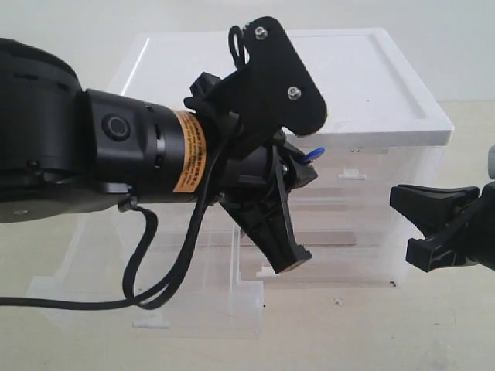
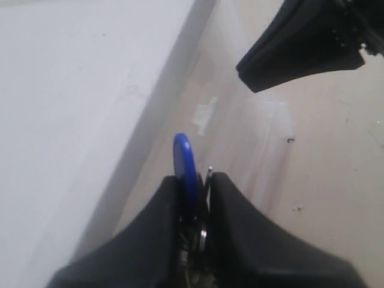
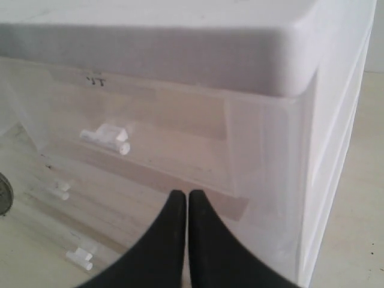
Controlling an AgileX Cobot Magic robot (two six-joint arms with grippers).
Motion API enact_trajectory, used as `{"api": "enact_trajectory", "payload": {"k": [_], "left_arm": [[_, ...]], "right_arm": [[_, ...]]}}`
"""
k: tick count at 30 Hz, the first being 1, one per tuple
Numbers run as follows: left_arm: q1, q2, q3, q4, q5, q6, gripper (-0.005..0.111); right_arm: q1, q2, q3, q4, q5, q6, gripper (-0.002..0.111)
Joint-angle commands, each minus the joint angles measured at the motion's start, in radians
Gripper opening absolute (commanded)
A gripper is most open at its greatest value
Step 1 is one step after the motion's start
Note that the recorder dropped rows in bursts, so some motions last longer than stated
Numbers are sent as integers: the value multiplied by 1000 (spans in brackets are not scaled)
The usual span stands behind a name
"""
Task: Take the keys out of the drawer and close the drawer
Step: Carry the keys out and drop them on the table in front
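Open counter (image 1: pixel 402 332) is lying in front of the cabinet (image 1: pixel 371 85). The drawer (image 1: pixel 240 305) is standing pulled out at the lower left of the exterior view. The right hand (image 3: pixel 187 201) is hovering off the cabinet's right corner, fingers pressed together on nothing. The left hand (image 2: pixel 195 183) is reaching across near the white top edge, pinching the keys (image 2: pixel 185 159) tight, blue fob edge-on above the fingers.
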Motion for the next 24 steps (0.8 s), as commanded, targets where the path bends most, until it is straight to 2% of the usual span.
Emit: {"api": "enact_trajectory", "payload": {"k": [1, 5, 9, 10, 19, 24], "left_arm": [[21, 6, -4, 5, -29, -22, 4], [20, 6, -4, 5, -27, -22, 8], [20, 6, -4, 5, -25, -22, 39], [20, 6, -4, 5, -25, -22, 41], [10, -20, -4, 3, -22, -42, 39], [-37, -126, -4, 3, -22, -37, 22]], "right_arm": [[-1, 0, -3, -5, -3, -5, 0], [-1, 0, -3, -5, -3, -5, 0], [-1, 0, -3, -5, 3, -5, 0], [-1, 0, -3, -5, 3, -5, 0], [-1, 0, -3, -5, 3, -3, 0], [-1, 0, -3, -5, 1, -3, 0]]}}
